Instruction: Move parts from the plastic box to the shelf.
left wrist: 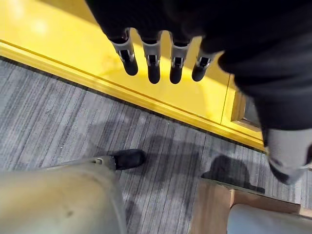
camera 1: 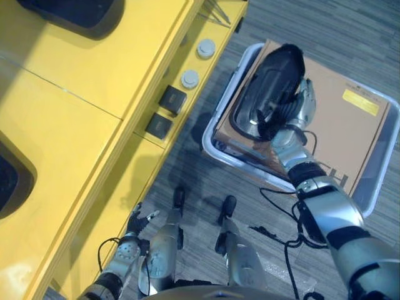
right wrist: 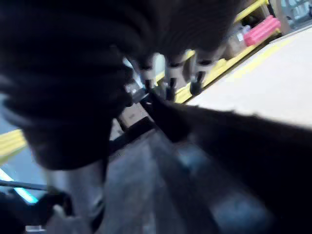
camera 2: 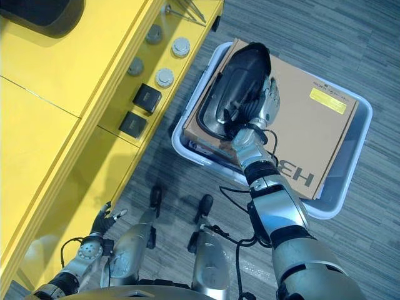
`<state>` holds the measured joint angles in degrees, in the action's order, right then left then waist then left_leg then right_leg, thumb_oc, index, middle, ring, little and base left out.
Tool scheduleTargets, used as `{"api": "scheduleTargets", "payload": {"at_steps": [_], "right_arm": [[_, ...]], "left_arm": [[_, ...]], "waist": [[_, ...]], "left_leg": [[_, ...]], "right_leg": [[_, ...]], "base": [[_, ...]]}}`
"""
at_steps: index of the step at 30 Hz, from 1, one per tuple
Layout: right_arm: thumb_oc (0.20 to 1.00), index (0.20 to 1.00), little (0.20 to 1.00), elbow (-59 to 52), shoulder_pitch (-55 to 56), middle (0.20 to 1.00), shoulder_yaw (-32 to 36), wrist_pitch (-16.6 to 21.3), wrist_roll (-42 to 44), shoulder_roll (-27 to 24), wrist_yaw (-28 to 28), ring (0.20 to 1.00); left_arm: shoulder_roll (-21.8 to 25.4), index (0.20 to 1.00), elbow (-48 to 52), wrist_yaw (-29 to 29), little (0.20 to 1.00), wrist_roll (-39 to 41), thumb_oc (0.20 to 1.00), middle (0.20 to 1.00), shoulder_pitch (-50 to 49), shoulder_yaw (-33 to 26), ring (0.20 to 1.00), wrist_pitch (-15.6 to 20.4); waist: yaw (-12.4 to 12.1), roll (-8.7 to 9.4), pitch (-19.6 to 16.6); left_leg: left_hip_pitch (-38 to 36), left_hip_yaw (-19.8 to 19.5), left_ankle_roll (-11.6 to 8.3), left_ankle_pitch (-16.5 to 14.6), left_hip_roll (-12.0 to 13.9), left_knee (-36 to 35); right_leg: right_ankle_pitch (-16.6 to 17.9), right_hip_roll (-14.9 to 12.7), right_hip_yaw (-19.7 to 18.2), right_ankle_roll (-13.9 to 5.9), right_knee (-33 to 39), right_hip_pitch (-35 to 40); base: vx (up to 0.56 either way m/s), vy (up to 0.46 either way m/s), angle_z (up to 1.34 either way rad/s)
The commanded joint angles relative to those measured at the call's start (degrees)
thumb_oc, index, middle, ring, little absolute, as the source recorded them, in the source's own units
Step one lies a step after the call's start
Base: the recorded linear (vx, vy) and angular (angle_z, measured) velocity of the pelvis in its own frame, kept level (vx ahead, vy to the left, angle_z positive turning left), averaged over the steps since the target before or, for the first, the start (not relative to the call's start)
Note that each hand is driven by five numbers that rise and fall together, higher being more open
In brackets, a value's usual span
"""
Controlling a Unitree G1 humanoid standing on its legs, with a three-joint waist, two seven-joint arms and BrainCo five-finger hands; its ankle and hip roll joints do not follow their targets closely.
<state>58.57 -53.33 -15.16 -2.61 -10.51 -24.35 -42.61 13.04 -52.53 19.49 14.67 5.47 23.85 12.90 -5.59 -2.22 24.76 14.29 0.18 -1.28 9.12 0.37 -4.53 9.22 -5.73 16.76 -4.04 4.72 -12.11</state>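
My right hand is up over the box, its fingers spread open at the edge of a big dark part — a black, rounded piece with a glossy rim — which lies, not yet gripped, on the flat brown carton lying in the box. The box is pale plastic and sits on the grey striped floor, just right of the yellow shelf. In the right wrist view the fingers reach toward the part's dark edge. On a lower level of the shelf, near the box, lie two small black blocks and, farther off, round grey caps; a thin metal piece lies at the far end of that level. A large dark shape rests on the shelf's top at the far side. My left hand hangs low at the near left, close beside the shelf's front — its fingers are straight and relaxed, holding nothing, pointing toward the yellow base of the shelf above the floor.
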Motion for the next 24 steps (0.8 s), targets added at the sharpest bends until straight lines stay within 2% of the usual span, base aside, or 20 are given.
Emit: {"api": "scheduleTargets", "payload": {"at_steps": [1,4,5,6,7,18,24], "right_arm": [[1.000,1.000,1.000,4.86,-1.20,1.000,-2.30,1.91,4.85,0.93,1.02,1.000],[1.000,1.000,1.000,9.77,-0.14,1.000,-1.44,2.57,9.37,3.90,2.67,1.000],[0.884,0.884,0.884,11.44,-0.04,0.884,-0.82,2.72,11.10,4.85,2.98,0.884],[0.884,0.884,0.884,11.50,-0.06,0.884,-0.82,2.76,11.13,4.86,2.99,0.884],[0.200,0.200,0.200,14.04,0.09,0.200,0.79,3.12,15.49,6.11,4.39,0.200],[0.200,0.200,0.200,15.62,3.12,0.200,1.29,3.88,19.41,5.50,7.82,0.200],[0.200,0.200,0.200,10.31,11.23,0.200,3.08,5.79,19.61,5.36,8.86,0.200]], "left_arm": [[-1.85,1.000,-3.28,-0.17,1.000,-0.31,1.000,1.000,-2.48,3.54,1.000,-0.64],[-2.20,1.000,-3.38,-0.19,1.000,0.22,1.000,1.000,-2.47,3.69,1.000,-0.93],[-2.20,1.000,-3.36,-0.17,1.000,0.17,1.000,1.000,-2.52,3.92,1.000,-0.96],[-2.18,1.000,-3.36,-0.17,1.000,0.18,1.000,1.000,-2.53,3.92,1.000,-0.96],[-2.24,1.000,-3.20,-0.19,1.000,0.19,1.000,1.000,-2.52,4.36,1.000,-1.22],[-1.90,1.000,-3.69,-0.29,1.000,-0.71,1.000,1.000,-3.56,2.77,1.000,-2.18],[-0.06,1.000,-4.27,-0.08,1.000,-3.86,1.000,1.000,-6.62,-0.96,1.000,-2.93]], "waist": [[0.11,1.93,-1.29],[0.13,1.96,-1.73],[0.07,1.90,-1.90],[0.06,1.92,-1.89],[-0.06,1.71,-2.22],[-0.52,1.60,-4.77],[-0.32,2.71,-8.92]], "left_leg": [[-0.64,-1.78,0.19,-10.70,-0.51,5.99],[-0.99,-1.73,0.22,-10.78,-0.44,5.68],[-1.21,-1.75,0.22,-10.84,-0.45,5.57],[-1.24,-1.74,0.22,-10.84,-0.45,5.55],[-1.59,-1.83,0.19,-10.82,-0.48,5.28],[-4.16,-2.12,-0.23,-10.53,-0.13,3.58],[-8.31,-0.89,-0.39,-11.90,0.75,3.78]], "right_leg": [[-5.24,-2.37,-2.93,-4.11,-0.80,-0.37],[-5.19,-2.34,-2.91,-4.18,-0.55,-0.15],[-5.18,-2.36,-2.88,-4.21,-0.47,0.01],[-5.18,-2.35,-2.88,-4.21,-0.45,0.03],[-5.20,-2.37,-2.81,-4.25,-0.39,0.30],[-5.71,-2.34,-1.31,-4.48,0.28,2.57],[-6.71,-1.69,-1.60,-4.26,0.28,5.93]], "base": [[0.00,0.000,0.00],[0.01,0.003,-0.01],[0.02,0.006,-0.04],[0.03,0.009,-0.03],[0.00,0.000,0.00],[0.01,-0.004,0.00],[0.05,-0.040,0.00]]}}
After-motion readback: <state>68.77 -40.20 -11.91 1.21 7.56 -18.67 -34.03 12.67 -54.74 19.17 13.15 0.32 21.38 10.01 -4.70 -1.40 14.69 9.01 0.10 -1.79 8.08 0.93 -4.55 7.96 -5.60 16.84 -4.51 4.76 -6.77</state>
